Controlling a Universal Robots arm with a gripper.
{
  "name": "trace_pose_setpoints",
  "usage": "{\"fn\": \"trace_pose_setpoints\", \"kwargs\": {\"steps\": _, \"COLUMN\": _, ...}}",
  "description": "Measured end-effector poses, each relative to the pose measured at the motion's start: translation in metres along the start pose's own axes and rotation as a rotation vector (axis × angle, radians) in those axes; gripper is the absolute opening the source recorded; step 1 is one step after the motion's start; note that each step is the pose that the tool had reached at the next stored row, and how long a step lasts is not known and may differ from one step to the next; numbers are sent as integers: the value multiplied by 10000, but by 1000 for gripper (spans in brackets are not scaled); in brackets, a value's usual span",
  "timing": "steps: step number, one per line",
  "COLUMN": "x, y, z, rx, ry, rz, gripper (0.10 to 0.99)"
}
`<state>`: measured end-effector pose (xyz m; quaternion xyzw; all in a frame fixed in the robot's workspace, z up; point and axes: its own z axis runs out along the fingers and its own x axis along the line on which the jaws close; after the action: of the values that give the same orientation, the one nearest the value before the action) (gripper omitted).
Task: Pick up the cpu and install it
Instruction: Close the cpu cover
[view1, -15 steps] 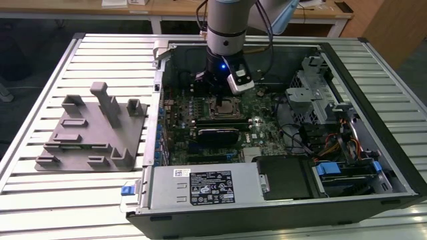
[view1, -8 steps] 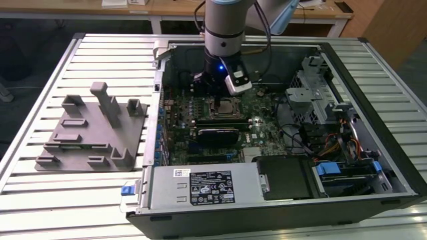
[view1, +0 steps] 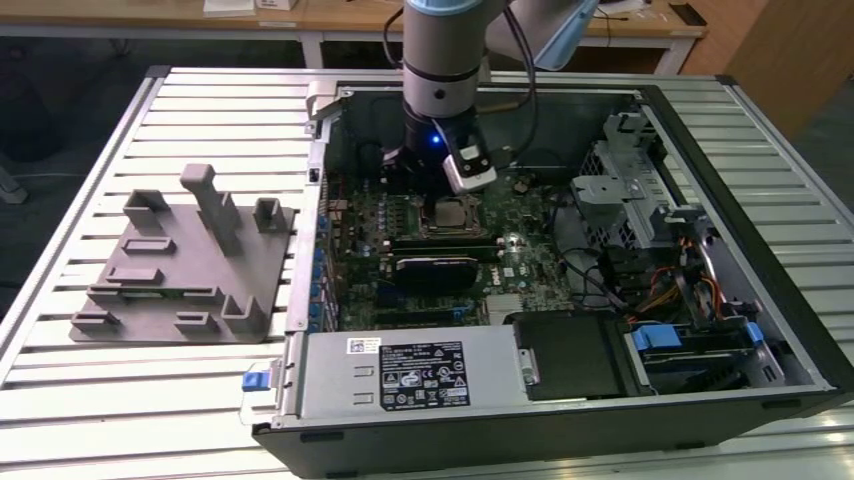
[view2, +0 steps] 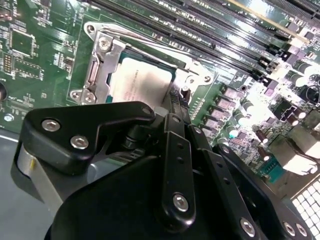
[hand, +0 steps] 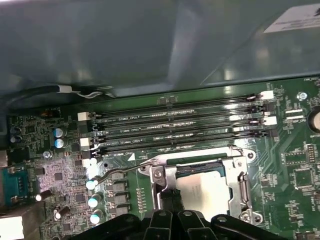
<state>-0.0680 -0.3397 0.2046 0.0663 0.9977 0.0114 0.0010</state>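
On the exterior view's left the grey fixture (view1: 180, 265) stands on the slatted table (view1: 134, 400), and to its right, inside the open computer case (view1: 534, 435), the cpu (view1: 454, 212) lies flat in its socket, the gripper (view2: 175, 100) at its edge, seemingly pinched together on nothing.

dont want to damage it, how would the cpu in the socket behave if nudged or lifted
The cpu looks like a flat metal-topped square, so probably stiff and light. Its smooth shiny top may be slippery. Lying flat inside the metal socket frame, it likely won't slide or tip when nudged.
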Motion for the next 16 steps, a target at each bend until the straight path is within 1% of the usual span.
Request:
{"fn": "trace_pose_setpoints", "kwargs": {"steps": 12, "x": 8, "y": -2, "z": 38, "rx": 3, "ry": 2, "rz": 0, "gripper": 106}}
{"fn": "trace_pose_setpoints", "kwargs": {"steps": 16, "x": -9, "y": 0, "z": 40, "rx": -1, "ry": 0, "rz": 0, "gripper": 106}}
